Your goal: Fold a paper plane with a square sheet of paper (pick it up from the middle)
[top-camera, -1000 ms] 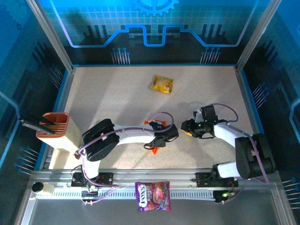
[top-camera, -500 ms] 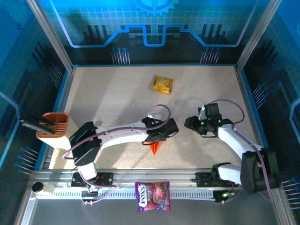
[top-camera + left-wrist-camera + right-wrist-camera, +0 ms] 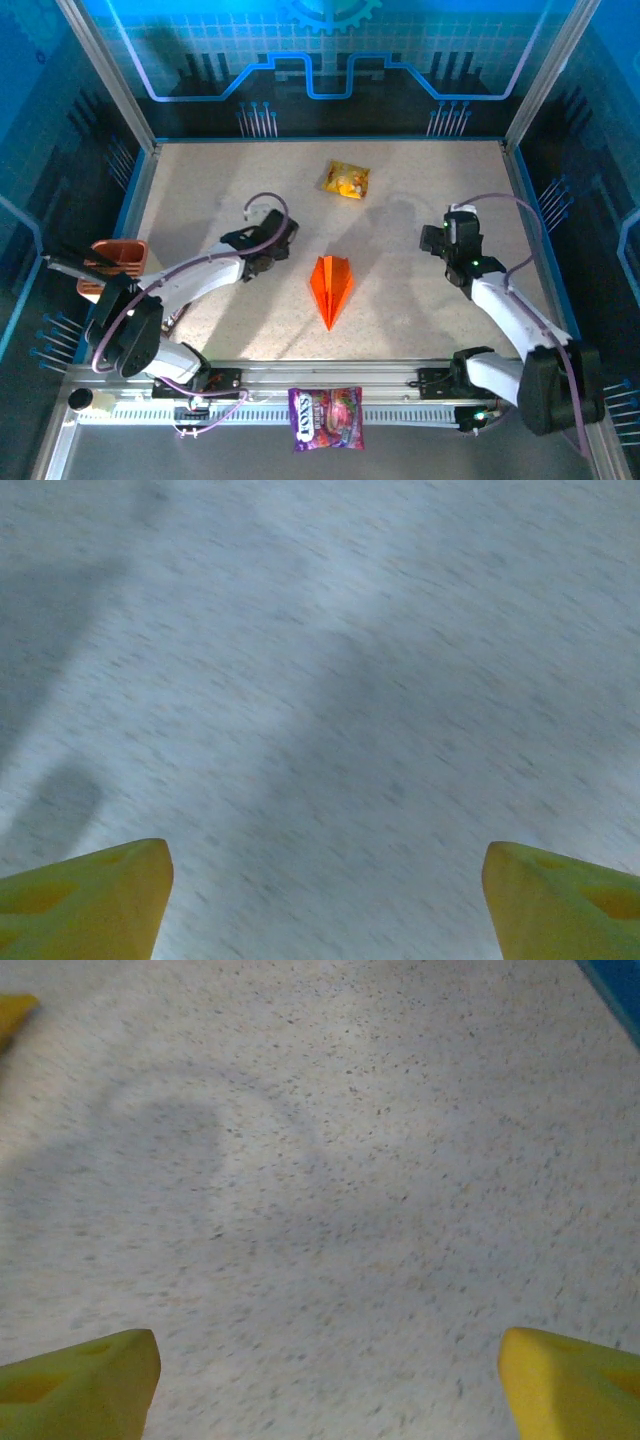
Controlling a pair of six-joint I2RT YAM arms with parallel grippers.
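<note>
Top view, paper plane: the paper plane (image 3: 331, 288) lies flat near the middle of the tabletop (image 3: 200, 190). It is a slim bright-orange dart with a centre crease, its wide tail toward the far side and its point toward the near edge.
Top view, left jaws: to the left of the plane and apart from it, holding nothing.
Top view, right jaws: well to the right of the plane, a little farther back, holding nothing.
Top view, surroundings: a yellow-orange snack packet (image 3: 346, 180) lies farther back, apart from the plane. A purple bag (image 3: 326, 418) rests by the near rail, and a terracotta holder (image 3: 112, 268) stands at the left edge.
Top view, in the way: the plane lies uncovered, with bare tabletop between it and each arm.
Left wrist view, left jaws: spread wide, yellow fingertips (image 3: 90, 900) at the lower corners with bare speckled tabletop between them.
Right wrist view, right jaws: spread wide, yellow fingertips (image 3: 80, 1380) at the lower corners over bare tabletop.
</note>
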